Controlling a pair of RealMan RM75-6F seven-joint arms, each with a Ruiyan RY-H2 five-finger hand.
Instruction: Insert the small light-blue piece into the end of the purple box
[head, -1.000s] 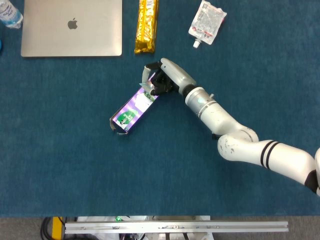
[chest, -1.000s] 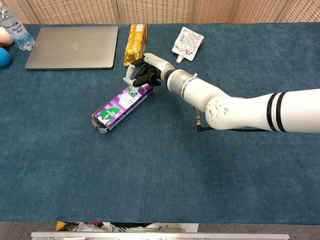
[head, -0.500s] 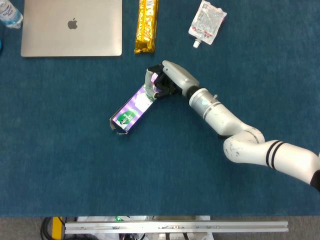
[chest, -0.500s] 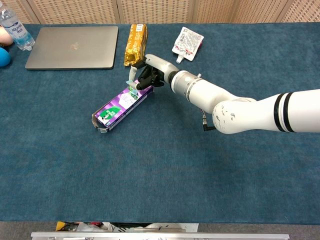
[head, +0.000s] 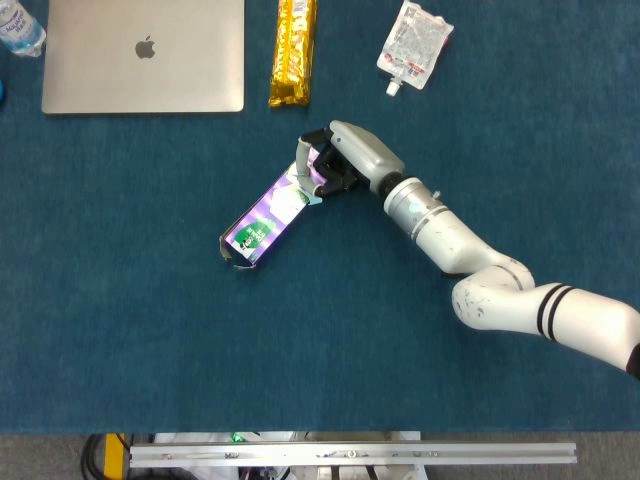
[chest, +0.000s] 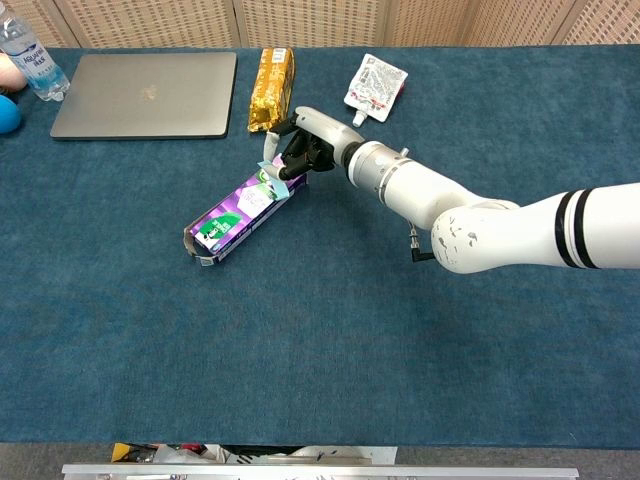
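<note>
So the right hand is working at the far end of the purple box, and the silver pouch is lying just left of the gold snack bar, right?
Not quite: the silver pouch lies to the right of the gold snack bar, not left, as the head view shows. The rest holds: the right hand is at the far end of the purple box.

Box lies mid-table, long axis running 1 to 7 o'clock. Hand at its 1 o'clock end. Laptop at 10 o'clock; snack bar at 12; pouch at 1.
</note>
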